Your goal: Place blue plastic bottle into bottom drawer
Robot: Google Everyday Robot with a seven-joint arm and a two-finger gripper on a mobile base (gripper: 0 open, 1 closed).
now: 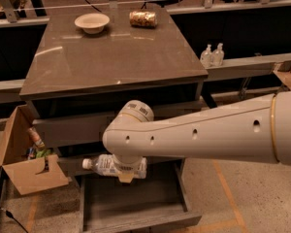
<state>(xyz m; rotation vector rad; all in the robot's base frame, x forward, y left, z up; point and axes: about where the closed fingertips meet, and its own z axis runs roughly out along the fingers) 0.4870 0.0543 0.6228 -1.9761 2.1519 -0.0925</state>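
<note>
The blue plastic bottle [105,165] is clear and whitish with a white cap pointing left. It lies level in my gripper [126,174], which is shut on its right half just under the arm's wrist. The bottle hangs above the back of the open bottom drawer [131,203], whose flat grey floor shows below it. My white arm [208,135] reaches in from the right across the front of the cabinet and hides most of the two upper drawers.
A brown cabinet top [111,52] carries a white bowl [91,22] and a shiny gold-brown can [142,18] at the back. Two small clear pump bottles [212,55] stand on a ledge at right. An open cardboard box [24,154] sits left of the cabinet.
</note>
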